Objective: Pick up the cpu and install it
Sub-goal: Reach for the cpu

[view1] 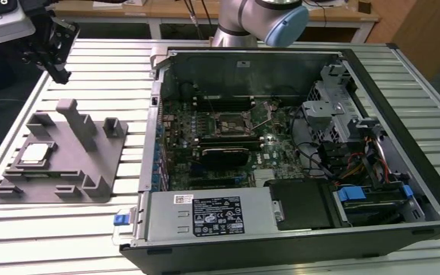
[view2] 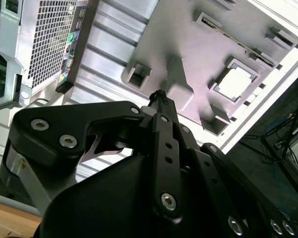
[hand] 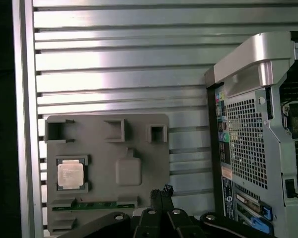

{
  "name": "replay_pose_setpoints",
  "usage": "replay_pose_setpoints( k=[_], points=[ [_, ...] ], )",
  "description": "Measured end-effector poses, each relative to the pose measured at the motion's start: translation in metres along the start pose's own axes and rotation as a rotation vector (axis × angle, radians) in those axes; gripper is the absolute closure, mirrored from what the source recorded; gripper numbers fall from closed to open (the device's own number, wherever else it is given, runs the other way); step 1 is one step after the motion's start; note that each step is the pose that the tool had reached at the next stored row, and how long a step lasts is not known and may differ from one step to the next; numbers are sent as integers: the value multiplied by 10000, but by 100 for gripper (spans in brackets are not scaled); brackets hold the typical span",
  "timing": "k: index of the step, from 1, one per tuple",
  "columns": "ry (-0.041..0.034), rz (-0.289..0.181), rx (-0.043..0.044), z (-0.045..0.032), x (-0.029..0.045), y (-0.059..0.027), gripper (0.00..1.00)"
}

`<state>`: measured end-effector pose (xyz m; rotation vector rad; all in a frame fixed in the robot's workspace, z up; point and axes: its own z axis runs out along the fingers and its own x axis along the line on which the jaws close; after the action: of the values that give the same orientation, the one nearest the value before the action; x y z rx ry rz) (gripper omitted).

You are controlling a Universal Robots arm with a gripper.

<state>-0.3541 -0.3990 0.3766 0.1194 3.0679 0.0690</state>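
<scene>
Black linkage bars of the tool (view2: 159, 95) crowd the near edge in both wrist views, tapering to tips that meet. The tool is clenched, with nothing between its fingers and nothing touching it. It hangs in the air above a grey fixture (hand: 139, 134), well apart from it.

That fixture lies flat on the worktop (view1: 82, 229), a bed of long silvery aluminium slats with dark grooves between them. Beyond the worktop's far edge in the exterior view stands a pale wooden desk (view1: 174, 8). The grey tube and blue cap of the arm (view1: 260, 20) show behind the computer case (view1: 266, 71). The case lies on its side with its panel off, on the exterior view's right of the fixture, and its green motherboard (view1: 274, 152) faces up.

The cpu (view1: 36, 153) sits in a square recess of the fixture — silvery top upward, pale rim showing — on the side of the fixture farther from the case. A tall grey post (view1: 78, 126) stands up from the fixture just beside the recess.
</scene>
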Motion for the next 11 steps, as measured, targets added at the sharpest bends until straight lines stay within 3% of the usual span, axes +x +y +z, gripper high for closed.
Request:
replay_pose_setpoints(
  k=[11],
  points=[
    [0, 1, 0, 68, 172, -16, 89]
  ],
)
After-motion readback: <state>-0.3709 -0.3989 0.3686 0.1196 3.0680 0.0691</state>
